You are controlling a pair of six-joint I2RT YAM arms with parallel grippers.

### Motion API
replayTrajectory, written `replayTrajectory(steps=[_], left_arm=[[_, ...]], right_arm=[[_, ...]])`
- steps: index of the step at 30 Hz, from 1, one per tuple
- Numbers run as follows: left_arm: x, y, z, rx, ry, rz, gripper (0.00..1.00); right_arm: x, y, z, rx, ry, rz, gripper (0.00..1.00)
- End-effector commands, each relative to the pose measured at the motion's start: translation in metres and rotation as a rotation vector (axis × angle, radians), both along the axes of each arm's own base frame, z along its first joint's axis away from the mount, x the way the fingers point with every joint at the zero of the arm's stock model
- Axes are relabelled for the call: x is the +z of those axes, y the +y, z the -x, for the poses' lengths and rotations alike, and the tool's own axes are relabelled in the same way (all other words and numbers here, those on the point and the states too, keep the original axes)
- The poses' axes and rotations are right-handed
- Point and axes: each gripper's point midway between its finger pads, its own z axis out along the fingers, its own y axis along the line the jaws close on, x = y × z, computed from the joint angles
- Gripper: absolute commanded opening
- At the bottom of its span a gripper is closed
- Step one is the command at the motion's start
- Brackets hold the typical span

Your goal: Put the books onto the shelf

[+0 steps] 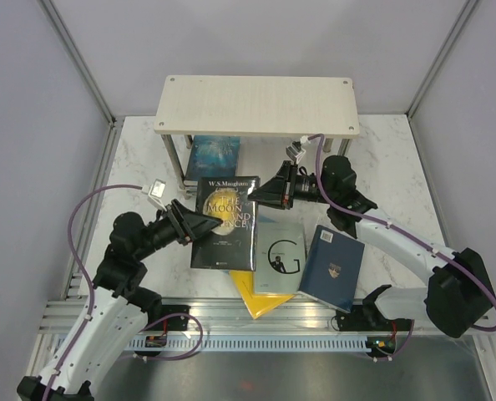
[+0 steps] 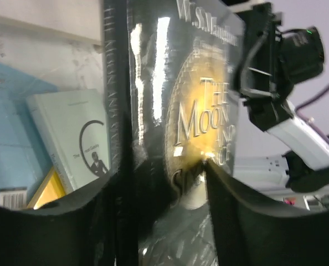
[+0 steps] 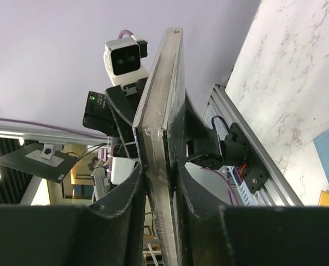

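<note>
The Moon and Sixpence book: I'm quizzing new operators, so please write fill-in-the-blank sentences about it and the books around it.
The black book names its author as W.S. ___.
The claw shut on its far right corner belongs to the ___ arm.
The white book shows a large letter ___.
Poking out from under the white book is a paperback coloured ___.
Missing: Maugham; right; G; yellow.

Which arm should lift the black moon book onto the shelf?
Probably right. The right gripper is clamped tight on the black moon book and sits nearer the shelf; the left gripper only straddles the book, jaws apart.
</note>
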Motion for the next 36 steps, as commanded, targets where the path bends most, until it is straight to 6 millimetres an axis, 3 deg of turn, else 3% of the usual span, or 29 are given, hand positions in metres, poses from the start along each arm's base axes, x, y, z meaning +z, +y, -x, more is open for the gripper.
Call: replayTrajectory(steps=[1,2,3,4,5,8,9,12,13,16,22,27,36], left_arm=[[0.030,-0.013,0.012,-0.108,-0.086,0.132,0.56],[0.034,-0.014,0.014,-0.126,-0.098,0.150,0.43],[0.034,-0.016,0.015,-0.134,-0.094,0.153,0.17],[0.033,-0.016,0.015,-0.139,-0.092,0.155,0.06],[0.032,-0.016,0.014,-0.137,-0.087,0.157,0.02],[0.033,-0.015,0.013,-0.120,-0.087,0.164,0.02],[0.033,-0.014,0.012,-0.111,-0.088,0.167,0.02],[0.036,-0.012,0.008,-0.082,-0.085,0.177,0.02],[0.033,-0.012,0.006,-0.075,-0.077,0.174,0.02],[0.030,-0.010,0.000,-0.048,-0.065,0.174,0.02],[0.025,-0.008,-0.012,0.006,-0.040,0.178,0.02],[0.013,-0.005,-0.022,0.043,-0.007,0.165,0.02],[-0.012,0.000,-0.041,0.140,0.096,0.226,0.02]], right_arm=[[0.038,-0.001,0.010,0.050,-0.080,-0.122,0.00],[0.034,0.000,0.010,0.053,-0.074,-0.116,0.00],[0.031,0.000,0.009,0.050,-0.070,-0.113,0.00],[0.029,0.000,0.008,0.047,-0.066,-0.110,0.00],[0.024,0.000,0.008,0.046,-0.057,-0.104,0.00],[0.013,0.000,0.007,0.041,-0.031,-0.088,0.01],[0.010,0.000,0.007,0.041,-0.021,-0.083,0.06],[-0.002,-0.001,0.010,0.041,0.015,-0.069,0.38],[-0.003,-0.001,0.012,0.043,0.018,-0.070,0.56],[-0.008,-0.001,0.021,0.055,0.022,-0.066,0.69],[-0.021,-0.004,0.038,0.081,0.040,-0.039,0.73],[-0.024,-0.007,0.047,0.090,0.053,-0.035,0.66],[0.003,0.000,0.060,0.110,0.036,-0.112,0.52]])
